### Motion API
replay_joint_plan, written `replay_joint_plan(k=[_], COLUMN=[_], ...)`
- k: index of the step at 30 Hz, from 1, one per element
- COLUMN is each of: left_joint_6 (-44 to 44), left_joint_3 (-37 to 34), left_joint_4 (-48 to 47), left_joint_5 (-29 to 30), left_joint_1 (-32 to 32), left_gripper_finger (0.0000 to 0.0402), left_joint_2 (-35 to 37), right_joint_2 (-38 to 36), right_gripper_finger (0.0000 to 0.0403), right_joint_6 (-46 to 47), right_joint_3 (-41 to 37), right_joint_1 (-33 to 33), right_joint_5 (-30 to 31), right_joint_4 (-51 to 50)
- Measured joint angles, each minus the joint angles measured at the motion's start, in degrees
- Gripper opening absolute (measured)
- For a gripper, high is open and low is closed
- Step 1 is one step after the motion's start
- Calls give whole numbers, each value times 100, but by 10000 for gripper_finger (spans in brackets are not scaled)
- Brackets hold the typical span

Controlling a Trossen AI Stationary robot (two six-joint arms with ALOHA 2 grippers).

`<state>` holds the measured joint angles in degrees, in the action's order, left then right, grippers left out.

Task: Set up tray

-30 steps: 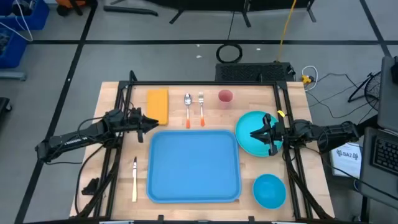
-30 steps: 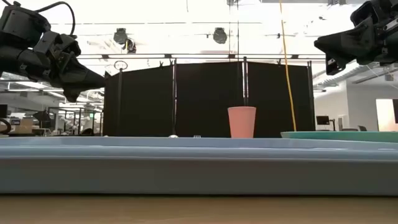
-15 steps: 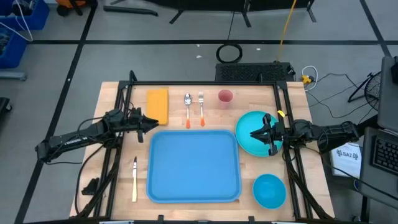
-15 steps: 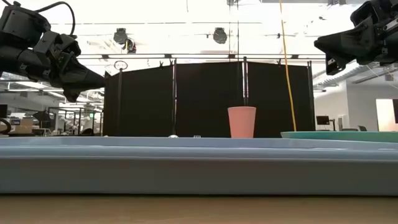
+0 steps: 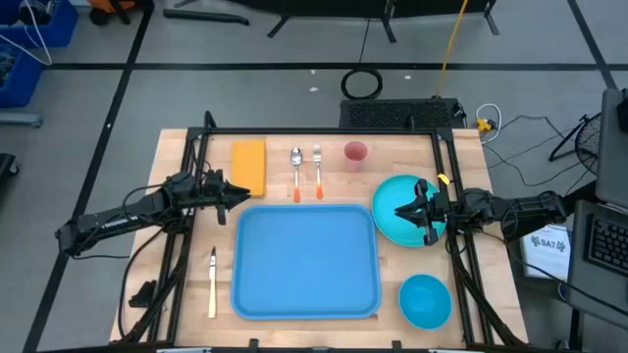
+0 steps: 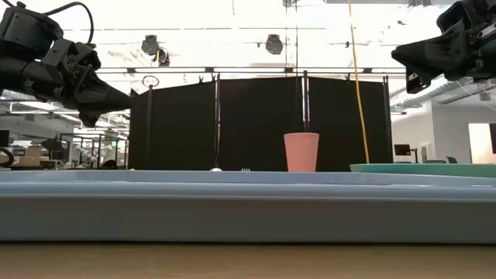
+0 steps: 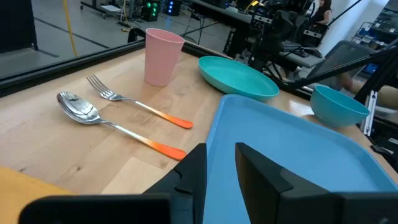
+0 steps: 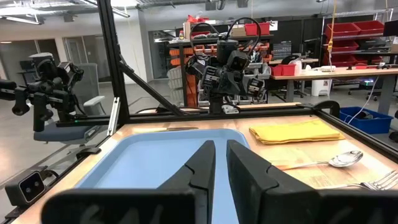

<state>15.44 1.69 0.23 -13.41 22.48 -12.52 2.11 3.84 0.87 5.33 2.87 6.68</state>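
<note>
The light-blue tray lies flat on the wooden table's middle, toward the near edge, with nothing on it. My left gripper hovers level over the table just off the tray's far left corner. Its fingers stand a little apart with nothing between them. My right gripper hovers level above the teal plate, right of the tray. Its fingers are shut to a narrow slit and hold nothing. In the low view both grippers hang well above the tray's rim.
Along the far edge lie a yellow cloth, a spoon, a fork and a pink cup. A knife lies left of the tray. A blue bowl sits at the near right. Black frame rails border the table.
</note>
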Motion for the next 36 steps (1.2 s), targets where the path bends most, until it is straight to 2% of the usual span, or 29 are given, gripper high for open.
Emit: replay_joint_plan(k=[28, 31, 36], left_joint_6=[-23, -254, -1576], left_joint_3=[0, -2, -2], left_joint_4=[0, 8, 730], left_joint_5=[2, 141, 974], left_joint_1=[0, 0, 0], left_gripper_finger=[88, 88, 88], left_joint_2=[1, -1, 0], right_joint_2=[0, 1, 0], right_gripper_finger=[34, 34, 34], right_joint_6=[-1, 0, -169], right_joint_3=[1, -1, 0], right_joint_1=[1, 0, -1], right_joint_5=[0, -1, 0], right_joint_4=[2, 1, 1])
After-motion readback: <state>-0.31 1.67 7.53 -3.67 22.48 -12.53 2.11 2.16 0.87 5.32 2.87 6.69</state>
